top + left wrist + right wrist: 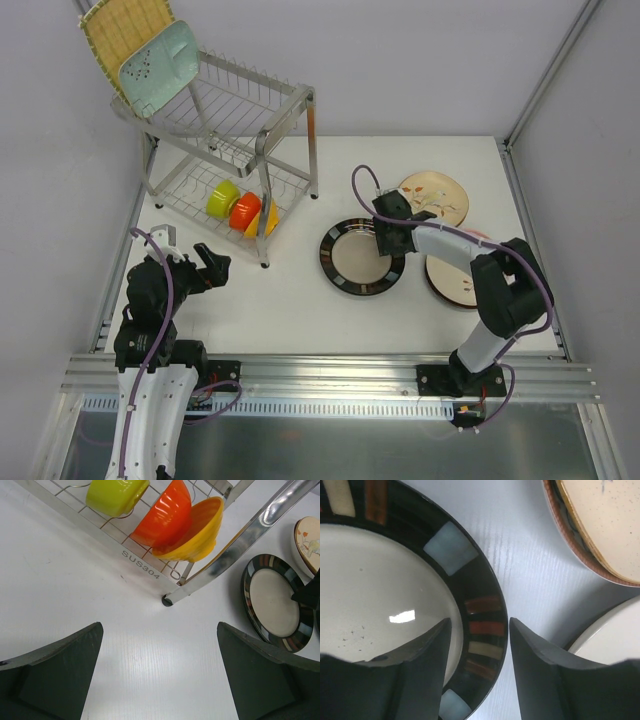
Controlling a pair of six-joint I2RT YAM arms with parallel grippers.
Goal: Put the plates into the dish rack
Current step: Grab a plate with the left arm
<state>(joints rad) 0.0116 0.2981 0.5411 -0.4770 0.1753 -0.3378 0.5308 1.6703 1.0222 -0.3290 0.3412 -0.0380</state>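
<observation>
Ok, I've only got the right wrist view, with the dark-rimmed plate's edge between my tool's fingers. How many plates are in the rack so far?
Observer: Two. A yellow woven-look plate and a pale teal plate stand at the far left end of the dish rack, on its top tier.
Operator: What's on the lower tier?
Observer: No plates, just a green bowl, an orange bowl and a yellow bowl side by side.
Operator: And the other arm?
Observer: The left tool is open and empty, over the table in front of the rack.
</observation>
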